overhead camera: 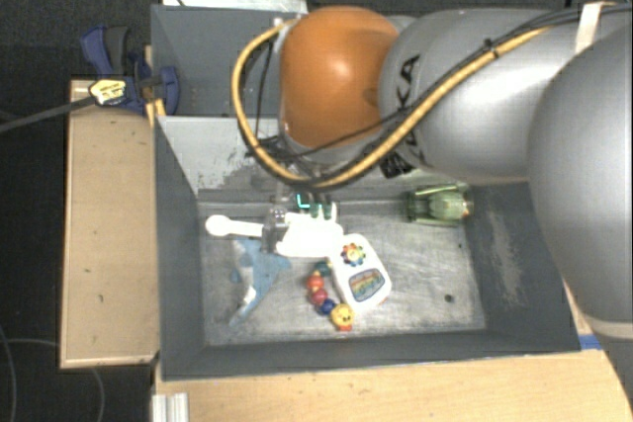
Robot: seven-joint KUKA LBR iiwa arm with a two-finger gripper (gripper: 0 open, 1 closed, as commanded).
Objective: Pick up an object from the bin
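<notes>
1. The arm (495,94) comes in from the right and bends down into the bin (425,282), with its orange cover (331,74) above the bin's back wall.
2. A yellow cable (450,79) runs along the arm and loops round the orange cover.
3. The gripper (292,220) hangs below the cover, low over the bin floor, near the back wall and left of the middle.
4. Whether its jaws are apart or together cannot be told, since the wrist and its shadow hide them.
5. Just under the gripper and touching its lower end lies a white plastic piece (309,238), flat on the floor. Whether it is gripped cannot be told.
6. A white spoon (229,228) lies just to the left, its bowl pointing away from the gripper.
7. A blue toy (257,277), shaped like a shark or dolphin, lies in front of the spoon, on the left of the floor.
8. A white toy phone (362,280) with coloured buttons lies just to the right of the white plastic piece and nearer the front.
9. A string of coloured beads (321,292) lies against the phone's left edge and ends in a yellow ball near the front wall.
10. A green bottle (437,206) lies on its side by the back wall, well apart to the right.
</notes>
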